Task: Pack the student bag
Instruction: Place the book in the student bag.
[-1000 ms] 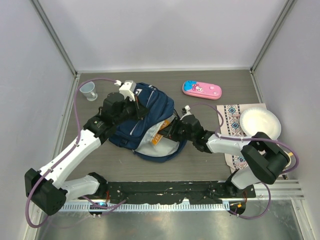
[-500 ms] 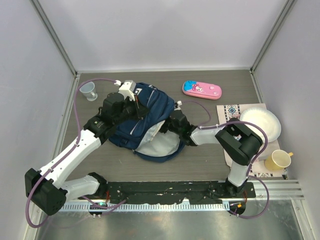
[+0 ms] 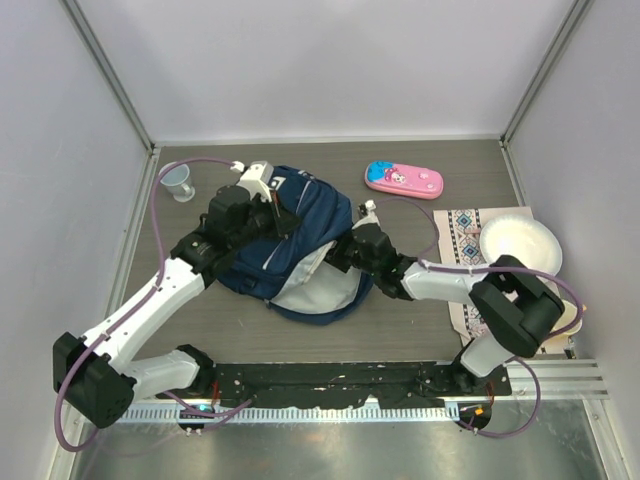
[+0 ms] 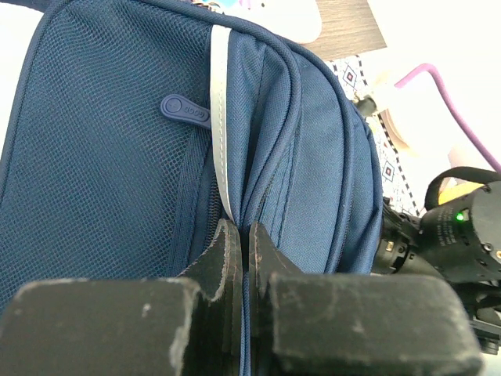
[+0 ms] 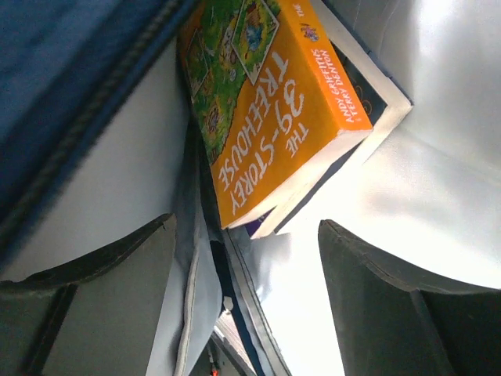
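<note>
The student bag, a navy backpack with white stripe trim, lies in the middle of the table with its mouth facing right. My left gripper is shut on a fold of the bag's navy fabric at its top, the jaws pinching the cloth. Reaching into the mouth, my right gripper stands open. An orange book titled "39-Storey Treehouse" lies just beyond its fingertips on the pale grey lining, with another book under it.
A pink pencil case lies behind the bag to the right. A small clear cup stands at the back left. A white bowl sits on a patterned cloth at the right, with a yellow cup partly hidden behind my right arm.
My right gripper pushed the orange book deep into the bag, then opened and let it go. The left gripper kept its hold on the bag.
</note>
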`<state>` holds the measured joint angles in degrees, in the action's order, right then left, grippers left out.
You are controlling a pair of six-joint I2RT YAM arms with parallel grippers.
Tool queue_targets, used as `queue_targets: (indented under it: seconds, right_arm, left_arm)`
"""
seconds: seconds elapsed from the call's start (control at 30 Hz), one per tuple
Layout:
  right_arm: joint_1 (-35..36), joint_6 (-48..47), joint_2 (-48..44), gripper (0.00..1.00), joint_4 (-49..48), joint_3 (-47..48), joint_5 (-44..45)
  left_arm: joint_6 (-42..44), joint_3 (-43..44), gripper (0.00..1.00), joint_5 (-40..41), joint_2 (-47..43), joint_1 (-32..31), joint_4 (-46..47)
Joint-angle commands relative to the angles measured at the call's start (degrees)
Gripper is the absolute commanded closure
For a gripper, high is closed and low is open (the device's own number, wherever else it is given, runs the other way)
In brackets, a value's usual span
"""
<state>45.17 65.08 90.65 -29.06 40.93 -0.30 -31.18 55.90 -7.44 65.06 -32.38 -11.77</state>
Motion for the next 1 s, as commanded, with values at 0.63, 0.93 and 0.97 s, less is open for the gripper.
queue_targets:
  seconds: [0.63, 0.93, 0.97]
  right_arm:
    - [0.01, -19.20, -24.39, 0.21, 34.33, -4.19, 26.83]
    - [-0.61, -23.42, -15.95, 0.37, 31.53, 0.29, 27.28]
    - [-0.78, -23.59, -14.64, 0.46, 31.08, 0.47, 27.02]
  left_arm:
    - [0.94, -0.44, 1.00, -1.08, -3.27, 0.21, 4.30]
    - [1.12, -1.93, 1.00, -4.95, -1.42, 0.21, 1.75]
    - [0.95, -2.11, 1.00, -5.12, -1.34, 0.21, 1.75]
